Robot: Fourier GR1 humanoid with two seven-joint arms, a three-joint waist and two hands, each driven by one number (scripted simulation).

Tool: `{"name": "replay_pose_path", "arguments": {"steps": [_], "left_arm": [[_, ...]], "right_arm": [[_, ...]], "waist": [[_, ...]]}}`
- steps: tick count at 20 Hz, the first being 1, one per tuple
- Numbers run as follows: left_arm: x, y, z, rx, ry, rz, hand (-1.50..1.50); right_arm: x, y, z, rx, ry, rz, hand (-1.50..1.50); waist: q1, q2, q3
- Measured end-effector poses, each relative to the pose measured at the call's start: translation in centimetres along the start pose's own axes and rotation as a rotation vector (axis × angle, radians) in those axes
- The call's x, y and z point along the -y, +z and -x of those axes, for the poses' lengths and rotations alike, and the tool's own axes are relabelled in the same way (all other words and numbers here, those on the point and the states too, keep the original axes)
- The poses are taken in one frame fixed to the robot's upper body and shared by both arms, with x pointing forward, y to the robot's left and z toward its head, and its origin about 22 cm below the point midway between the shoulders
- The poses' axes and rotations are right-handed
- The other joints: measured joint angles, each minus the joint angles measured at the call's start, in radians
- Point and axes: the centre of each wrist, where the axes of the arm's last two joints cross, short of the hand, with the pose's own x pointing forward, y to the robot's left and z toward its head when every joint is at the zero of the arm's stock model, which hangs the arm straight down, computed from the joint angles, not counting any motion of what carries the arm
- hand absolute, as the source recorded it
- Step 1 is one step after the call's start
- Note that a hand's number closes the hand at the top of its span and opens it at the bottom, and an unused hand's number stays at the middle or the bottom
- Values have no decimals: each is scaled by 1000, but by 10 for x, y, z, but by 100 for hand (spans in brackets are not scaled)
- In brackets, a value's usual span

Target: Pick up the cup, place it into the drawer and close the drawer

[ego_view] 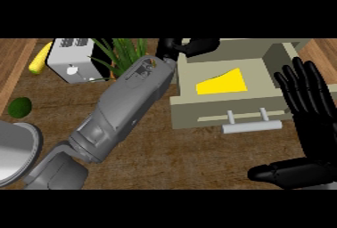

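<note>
Now the drawer [227, 95] stands open on the wooden counter [171, 151], its handle [251, 126] toward the robot. Inside the drawer lies a yellow wedge-shaped thing [223, 83]; I cannot tell if this is the cup. The left hand [191, 46] reaches over the back left corner of the drawer with its fingers curled, but what they enclose is hidden. The right hand [304, 129] is just right of the drawer, fingers straight and spread apart, thumb out, touching nothing. Left of the drawer are a green plant [121, 51], then a toaster [74, 60], a yellow banana-like fruit [39, 59] and a green lime-like fruit [20, 107]. Near the lower left is a grey metal bowl [16, 151].
</note>
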Motion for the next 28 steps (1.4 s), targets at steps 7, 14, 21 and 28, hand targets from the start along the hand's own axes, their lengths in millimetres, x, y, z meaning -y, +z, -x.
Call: {"name": "replay_pose_path", "arguments": {"steps": [7,14,21,28], "left_arm": [[5,1,6,-35,-123,11,-150],[8,6,11,-48,-136,10,-150],[17,7,1,17,5,20,-150],[16,4,-9,63,152,18,-150]], "right_arm": [[-2,-9,0,10,-12,-23,-150],[3,-9,-3,30,-35,-43,-150],[7,-1,-4,23,-89,-45,-150],[17,5,-10,18,-101,-65,150]], "waist": [[-23,7,1],[-35,9,1],[-11,2,0],[42,-10,-1]]}}
